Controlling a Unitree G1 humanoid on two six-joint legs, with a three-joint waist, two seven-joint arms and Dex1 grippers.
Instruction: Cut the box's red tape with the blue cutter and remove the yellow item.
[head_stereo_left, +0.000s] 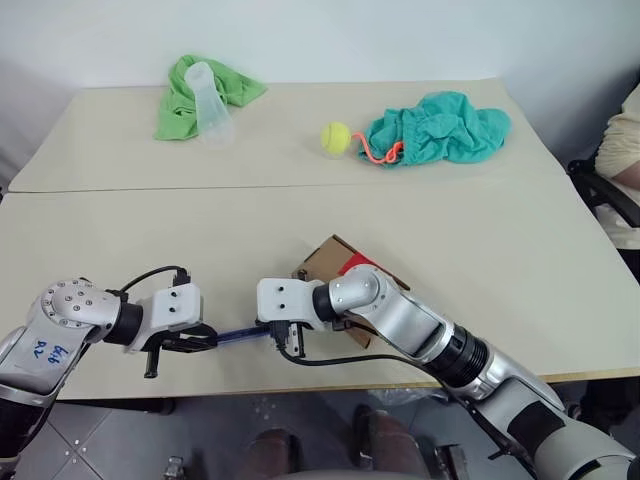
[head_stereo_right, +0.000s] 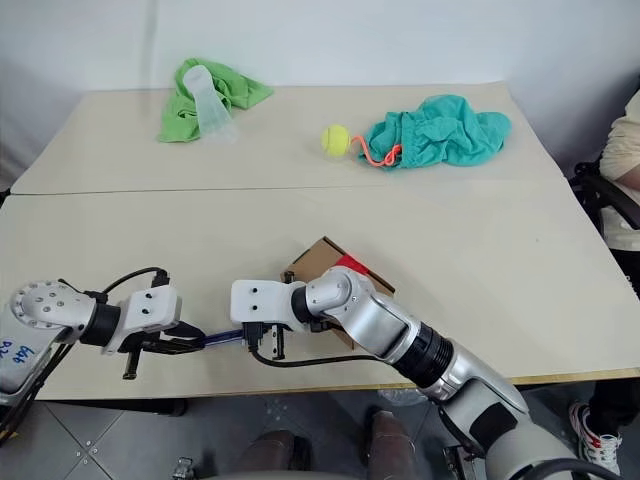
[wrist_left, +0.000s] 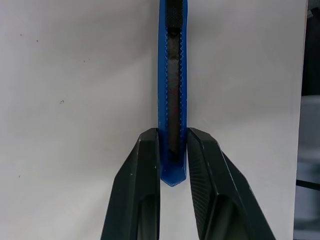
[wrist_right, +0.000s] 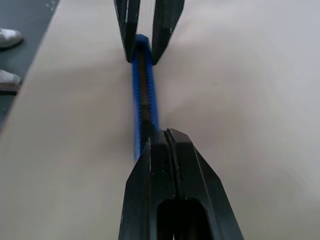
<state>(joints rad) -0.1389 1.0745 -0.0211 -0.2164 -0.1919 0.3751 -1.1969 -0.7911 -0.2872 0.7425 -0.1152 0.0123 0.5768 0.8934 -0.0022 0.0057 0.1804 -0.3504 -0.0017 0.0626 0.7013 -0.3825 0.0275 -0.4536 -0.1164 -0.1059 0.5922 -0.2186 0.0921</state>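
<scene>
The blue cutter (head_stereo_left: 240, 337) lies level just above the table's front edge, between my two grippers. My left gripper (head_stereo_left: 205, 340) is shut on its butt end; in the left wrist view the pads (wrist_left: 150, 150) clamp the blue body (wrist_left: 172, 75). My right gripper (wrist_right: 167, 132) is shut, its fingers pressed flush together over the cutter's other end (wrist_right: 144, 100), which they hide. The box (head_stereo_left: 325, 260) sits behind my right wrist, with the red tape (head_stereo_left: 358, 264) showing on top. The yellow item is at the back.
A yellow-green tennis ball (head_stereo_left: 336, 138) lies at the back, beside a teal cloth (head_stereo_left: 440, 128) with an orange-pink cord (head_stereo_left: 375, 152). A green cloth (head_stereo_left: 185, 100) with a clear plastic cup (head_stereo_left: 210, 108) is back left. A person's sleeve (head_stereo_left: 625, 150) shows at the right edge.
</scene>
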